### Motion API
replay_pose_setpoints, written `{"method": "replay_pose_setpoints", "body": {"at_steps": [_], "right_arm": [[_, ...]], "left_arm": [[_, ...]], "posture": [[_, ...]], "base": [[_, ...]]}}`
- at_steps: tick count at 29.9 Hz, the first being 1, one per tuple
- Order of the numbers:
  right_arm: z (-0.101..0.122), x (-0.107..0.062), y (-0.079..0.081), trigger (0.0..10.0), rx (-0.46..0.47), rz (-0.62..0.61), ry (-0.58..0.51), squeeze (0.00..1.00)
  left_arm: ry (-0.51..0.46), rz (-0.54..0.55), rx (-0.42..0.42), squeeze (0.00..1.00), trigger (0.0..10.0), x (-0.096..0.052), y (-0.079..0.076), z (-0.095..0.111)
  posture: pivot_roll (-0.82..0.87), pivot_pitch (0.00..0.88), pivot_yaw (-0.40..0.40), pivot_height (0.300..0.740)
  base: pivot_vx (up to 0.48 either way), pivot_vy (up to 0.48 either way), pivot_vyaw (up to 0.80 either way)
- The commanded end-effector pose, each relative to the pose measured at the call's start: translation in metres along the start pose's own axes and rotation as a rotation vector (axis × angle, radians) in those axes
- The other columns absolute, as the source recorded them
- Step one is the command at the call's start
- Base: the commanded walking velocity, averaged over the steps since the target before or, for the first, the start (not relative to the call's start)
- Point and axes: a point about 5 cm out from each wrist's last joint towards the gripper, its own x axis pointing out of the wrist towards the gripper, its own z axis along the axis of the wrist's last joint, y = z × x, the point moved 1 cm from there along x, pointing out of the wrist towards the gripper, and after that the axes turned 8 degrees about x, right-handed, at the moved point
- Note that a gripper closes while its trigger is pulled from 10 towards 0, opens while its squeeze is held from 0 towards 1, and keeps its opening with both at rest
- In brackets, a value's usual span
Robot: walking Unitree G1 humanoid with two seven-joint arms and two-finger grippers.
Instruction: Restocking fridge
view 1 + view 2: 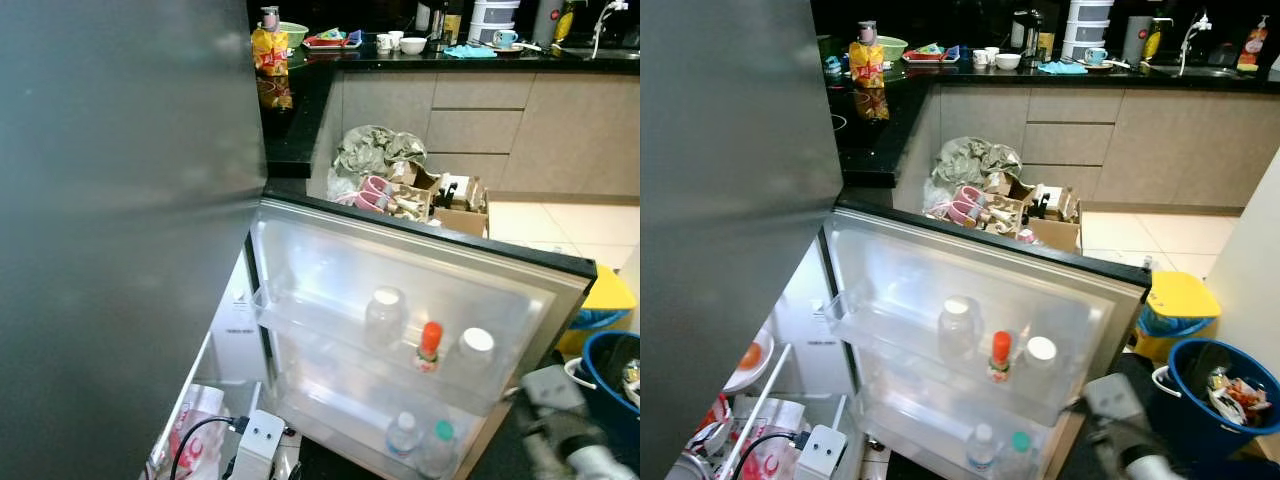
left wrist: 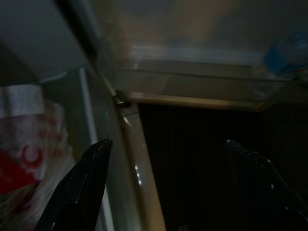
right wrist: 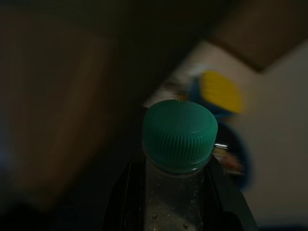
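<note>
The fridge door stands open before me, its inner shelves facing up. The upper door shelf holds a clear jar, an orange-capped bottle and a white-lidded jar. Two small bottles, one white-capped and one green-capped, stand on the lower shelf. In the right wrist view my right gripper is shut on a clear bottle with a green cap. My right arm is blurred, low beside the door's outer edge. My left gripper is open, low by the fridge's bottom hinge side.
The grey upper fridge door blocks the left. A red and white bag lies inside the fridge. A blue bin, a yellow-lidded bin and cardboard boxes crowd the floor behind. The black counter carries dishes.
</note>
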Motion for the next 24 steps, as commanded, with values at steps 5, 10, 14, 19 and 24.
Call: {"method": "replay_pose_setpoints", "body": {"at_steps": [5, 10, 14, 19, 24], "right_arm": [[-0.03, -0.011, 0.015, 10.0, 0.024, 0.025, 0.099, 0.0], [-0.041, -0.02, 0.054, 10.0, 0.092, 0.237, 0.121, 0.0], [-0.036, -0.047, 0.124, 10.0, 0.203, 0.692, 0.05, 0.0], [-0.027, -0.063, 0.15, 10.0, 0.203, 0.914, -0.017, 0.0], [-0.003, -0.08, 0.17, 10.0, 0.208, 1.151, -0.123, 0.0]], "left_arm": [[0.023, -0.009, 0.007, 0.0, 10.0, -0.004, -0.002, -0.008], [0.027, -0.019, 0.01, 0.0, 10.0, -0.005, -0.005, -0.01], [0.017, -0.035, 0.018, 0.0, 10.0, -0.004, -0.008, -0.009], [0.017, -0.036, 0.018, 0.0, 10.0, -0.004, -0.008, -0.008], [0.013, -0.042, 0.022, 0.0, 10.0, -0.003, -0.009, -0.008]], "posture": [[-0.08, 0.112, 0.017, 0.74], [-0.09, 0.113, 0.021, 0.74], [-0.09, 0.115, 0.023, 0.74], [-0.09, 0.116, 0.024, 0.74], [-0.1, 0.113, 0.025, 0.74]], "base": [[0.0, 0.0, 0.0], [0.0, 0.0, 0.0], [0.0, 0.0, 0.0], [0.0, 0.0, 0.0], [0.0, 0.0, 0.0]]}}
